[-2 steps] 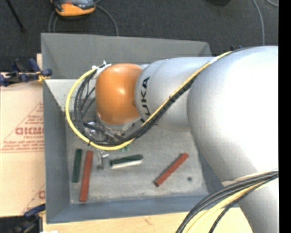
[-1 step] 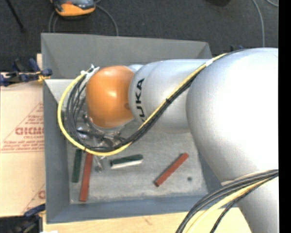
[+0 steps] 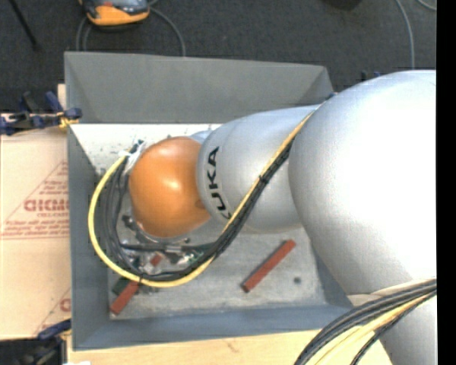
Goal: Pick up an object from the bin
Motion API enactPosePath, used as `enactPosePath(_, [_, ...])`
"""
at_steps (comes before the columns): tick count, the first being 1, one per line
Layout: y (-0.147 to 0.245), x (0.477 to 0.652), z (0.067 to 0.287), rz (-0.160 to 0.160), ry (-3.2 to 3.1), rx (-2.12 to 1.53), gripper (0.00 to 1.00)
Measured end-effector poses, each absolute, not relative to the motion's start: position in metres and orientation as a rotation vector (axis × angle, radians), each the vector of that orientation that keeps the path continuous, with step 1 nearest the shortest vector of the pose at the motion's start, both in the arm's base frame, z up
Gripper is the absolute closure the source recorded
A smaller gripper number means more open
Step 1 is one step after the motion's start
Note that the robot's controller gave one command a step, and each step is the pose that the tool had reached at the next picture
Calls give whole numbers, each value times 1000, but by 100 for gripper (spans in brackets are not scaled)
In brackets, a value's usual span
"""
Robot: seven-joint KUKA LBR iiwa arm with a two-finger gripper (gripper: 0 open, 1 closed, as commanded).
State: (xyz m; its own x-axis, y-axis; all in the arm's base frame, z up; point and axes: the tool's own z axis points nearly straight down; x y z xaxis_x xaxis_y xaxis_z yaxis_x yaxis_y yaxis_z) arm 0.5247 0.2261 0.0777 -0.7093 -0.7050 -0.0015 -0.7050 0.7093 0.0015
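My gripper (image 3: 155, 255) hangs low over the front left part of the bin, mostly hidden under the arm's orange cover and cables. Just in front of it and to the left, a short red-brown stick (image 3: 121, 302) lies slanted near the bin's front left corner. A small dark green piece (image 3: 126, 287) sits at the stick's upper end, partly under the yellow cable. A longer red flat stick (image 3: 268, 265) lies diagonally on the floor to the gripper's right, well apart from it.
The arm reaches in from the right and covers the middle and back of the bin. Dark specks lie on the pale floor near the back left corner. The left and front walls stand close to the gripper.
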Motion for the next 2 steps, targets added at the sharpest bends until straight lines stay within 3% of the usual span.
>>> enactPosePath(1, [226,525,78,3,2905,-1195,100])
enactPosePath(2, [219,515,260,-1,2900,-1178,100])
